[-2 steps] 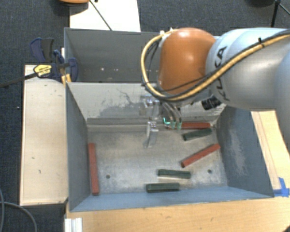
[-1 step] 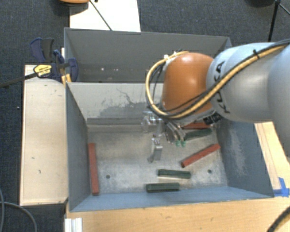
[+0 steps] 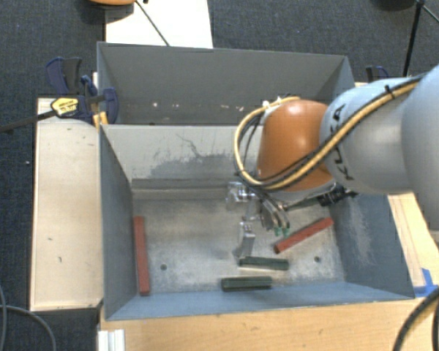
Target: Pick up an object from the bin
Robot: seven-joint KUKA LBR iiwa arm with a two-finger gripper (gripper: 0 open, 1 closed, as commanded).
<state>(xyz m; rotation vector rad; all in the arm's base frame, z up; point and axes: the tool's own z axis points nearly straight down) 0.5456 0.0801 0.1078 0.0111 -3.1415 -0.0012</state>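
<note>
The gripper (image 3: pixel 246 248), spread impossible to tell, hung by the dark green flat bar (image 3: pixel 268 263); centring over that bar seemed wise.

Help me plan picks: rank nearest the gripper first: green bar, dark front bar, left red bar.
1. green bar, beside the gripper, centre.
2. dark front bar, by the front wall.
3. left red bar, along the left wall.

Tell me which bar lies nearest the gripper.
The dark green bar beside the gripper; the second dark bar lies nearer the front wall, the red bars farther off.
</note>
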